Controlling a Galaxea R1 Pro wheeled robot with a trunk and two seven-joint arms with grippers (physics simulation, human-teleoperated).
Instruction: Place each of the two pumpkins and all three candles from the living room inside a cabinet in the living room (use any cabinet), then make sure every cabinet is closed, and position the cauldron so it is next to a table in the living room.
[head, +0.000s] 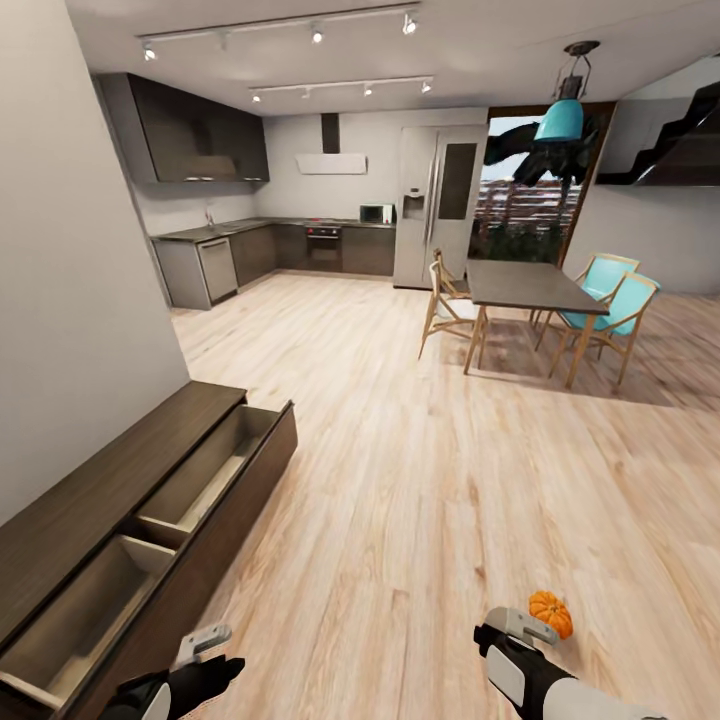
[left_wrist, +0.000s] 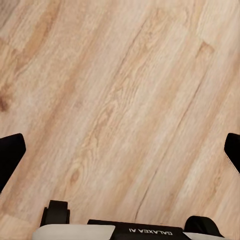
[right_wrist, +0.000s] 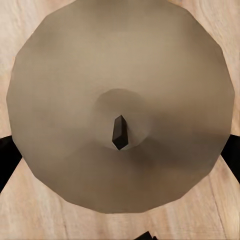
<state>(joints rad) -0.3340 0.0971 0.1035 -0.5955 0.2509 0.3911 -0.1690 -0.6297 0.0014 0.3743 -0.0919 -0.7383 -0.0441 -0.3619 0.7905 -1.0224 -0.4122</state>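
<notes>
A candle (right_wrist: 120, 105) with dark wick sits between the right gripper's (right_wrist: 120, 150) spread jaws, apparently gripped. A pumpkin (head: 551, 612) lies on the floor (head: 420, 480) beside that gripper. The left gripper (left_wrist: 120, 150) hangs wide open, empty; cabinet (head: 100, 500) drawers stand open.

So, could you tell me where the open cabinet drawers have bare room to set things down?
Both open drawers of the cabinet look bare: the far one, bordered by the cabinet's end, and the near one, beside the left gripper. The cabinet top is bare too. The only clutter is by the right gripper, where a pumpkin sits on the floor.
</notes>
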